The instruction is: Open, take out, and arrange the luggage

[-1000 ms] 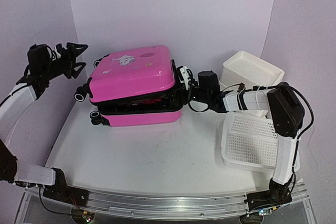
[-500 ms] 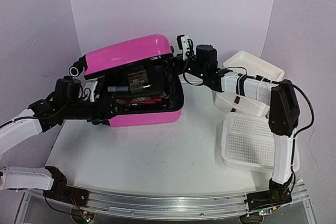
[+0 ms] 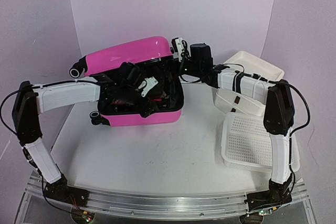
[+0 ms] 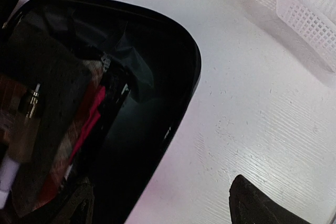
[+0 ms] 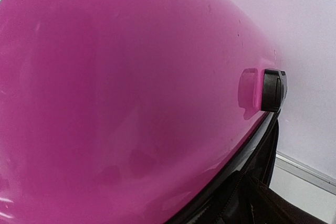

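Lid of luggage [image 3: 126, 56] now raised; right hand [image 3: 180, 50] braces its right edge, grip unclear. Left hand [image 3: 148, 85] newly reaches inside, spread wide, empty. Unpacking next.

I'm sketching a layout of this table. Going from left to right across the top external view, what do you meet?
left arm → open pink luggage → white mesh basket
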`<state>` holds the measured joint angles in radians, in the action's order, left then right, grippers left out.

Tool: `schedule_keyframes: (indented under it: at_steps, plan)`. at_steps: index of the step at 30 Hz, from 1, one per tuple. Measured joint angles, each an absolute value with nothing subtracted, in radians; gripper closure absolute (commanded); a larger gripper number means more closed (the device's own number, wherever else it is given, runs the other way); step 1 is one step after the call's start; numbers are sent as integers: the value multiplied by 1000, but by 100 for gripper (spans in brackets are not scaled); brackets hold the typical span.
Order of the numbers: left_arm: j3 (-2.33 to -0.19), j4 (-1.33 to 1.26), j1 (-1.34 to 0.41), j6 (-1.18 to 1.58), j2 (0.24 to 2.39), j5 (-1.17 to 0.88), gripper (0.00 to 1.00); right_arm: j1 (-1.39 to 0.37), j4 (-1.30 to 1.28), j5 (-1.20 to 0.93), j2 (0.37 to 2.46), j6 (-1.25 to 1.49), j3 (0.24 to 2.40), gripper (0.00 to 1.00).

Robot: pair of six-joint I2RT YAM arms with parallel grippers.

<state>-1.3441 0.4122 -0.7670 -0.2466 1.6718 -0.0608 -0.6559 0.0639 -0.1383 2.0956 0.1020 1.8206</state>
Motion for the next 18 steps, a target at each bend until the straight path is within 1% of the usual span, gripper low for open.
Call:
schedule_keyframes:
  at_steps: [3, 6, 8, 10, 12, 13, 14, 16, 18]
  plan:
    - [-1502, 480, -767, -332, 1811, -78, 8, -657, 41, -139, 2096, 101, 1836, 2]
    - [-1608, 546, -767, -377, 1913, -117, 9, -657, 24, -138, 2096, 101, 1851, 2]
    - [-1648, 584, -767, -400, 1963, -135, 11, -657, 17, -138, 2096, 101, 1856, 2]
    - [-1658, 613, -767, -417, 1996, -147, 14, -657, 10, -137, 2096, 102, 1861, 2]
    - [-1655, 643, -767, -427, 2016, -159, 21, -657, 7, -137, 2096, 102, 1866, 2]
    - [-1651, 654, -767, -427, 2020, -162, 32, -657, 5, -136, 2096, 103, 1868, 2]
    - [-1634, 654, -767, -434, 2022, -162, 39, -657, 4, -136, 2099, 103, 1874, 2]
    - [-1610, 643, -767, -429, 2020, -152, 50, -657, 4, -137, 2105, 105, 1887, 2]
    - [-1565, 601, -761, -423, 2004, -138, 58, -657, 4, -138, 2112, 106, 1899, 2]
